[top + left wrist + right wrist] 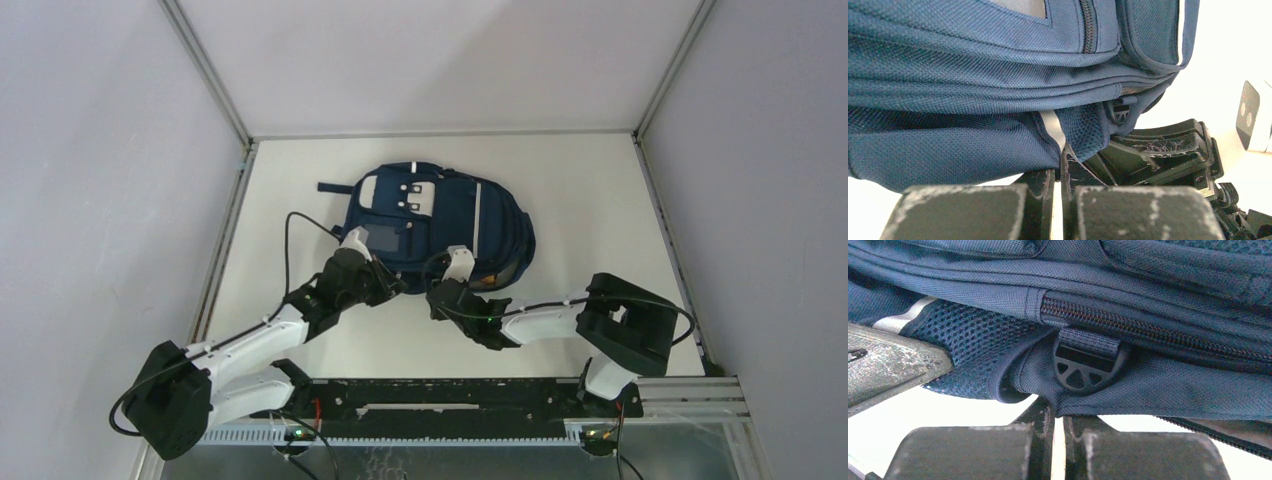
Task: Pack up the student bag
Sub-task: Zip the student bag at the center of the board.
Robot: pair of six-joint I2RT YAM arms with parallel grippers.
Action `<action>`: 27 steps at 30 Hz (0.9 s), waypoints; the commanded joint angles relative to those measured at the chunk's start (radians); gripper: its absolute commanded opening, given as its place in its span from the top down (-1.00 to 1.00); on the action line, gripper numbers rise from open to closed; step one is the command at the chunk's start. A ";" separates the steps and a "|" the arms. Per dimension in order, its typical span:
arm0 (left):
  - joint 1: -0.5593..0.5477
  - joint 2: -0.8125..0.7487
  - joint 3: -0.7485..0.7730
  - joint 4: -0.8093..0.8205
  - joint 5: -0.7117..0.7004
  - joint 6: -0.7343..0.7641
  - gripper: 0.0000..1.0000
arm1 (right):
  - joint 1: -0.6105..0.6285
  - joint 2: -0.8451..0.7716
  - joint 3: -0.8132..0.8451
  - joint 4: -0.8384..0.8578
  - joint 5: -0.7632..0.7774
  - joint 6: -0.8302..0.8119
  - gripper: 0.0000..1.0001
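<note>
The student bag point(440, 225), a navy backpack with white front patches, lies flat on the white table point(600, 200). Both grippers meet its near edge. In the left wrist view, my left gripper point(1062, 160) is shut, pinching the bag's fabric point(973, 100) beside a pale stripe point(1052, 125) and mesh. Seen from above, the left gripper point(398, 285) sits at the bag's near left corner. My right gripper point(1057, 412) is shut on a fold of the bag point(1173, 390) just below a black strap buckle point(1083, 367) and a closed zipper point(1148, 332). From above, the right gripper point(462, 285) is close to the right of the left one.
The two grippers sit close together: the right gripper's black body point(1158, 155) shows at the right of the left wrist view, and a left finger point(888, 365) shows in the right wrist view. Grey walls and metal frame posts point(215, 80) enclose the table. A black rail point(450, 395) runs along its near edge.
</note>
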 commanded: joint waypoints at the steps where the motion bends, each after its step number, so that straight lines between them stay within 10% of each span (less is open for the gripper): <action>1: 0.005 -0.054 0.072 0.035 0.009 0.038 1.00 | 0.001 -0.088 0.016 -0.089 0.053 0.011 1.00; 15: 0.279 -0.242 0.013 -0.130 -0.016 0.112 1.00 | -0.061 -0.472 -0.321 -0.351 0.083 0.132 1.00; 27: 0.289 -0.210 0.009 -0.108 0.016 0.132 1.00 | -0.075 -0.498 -0.293 -0.342 0.045 0.071 1.00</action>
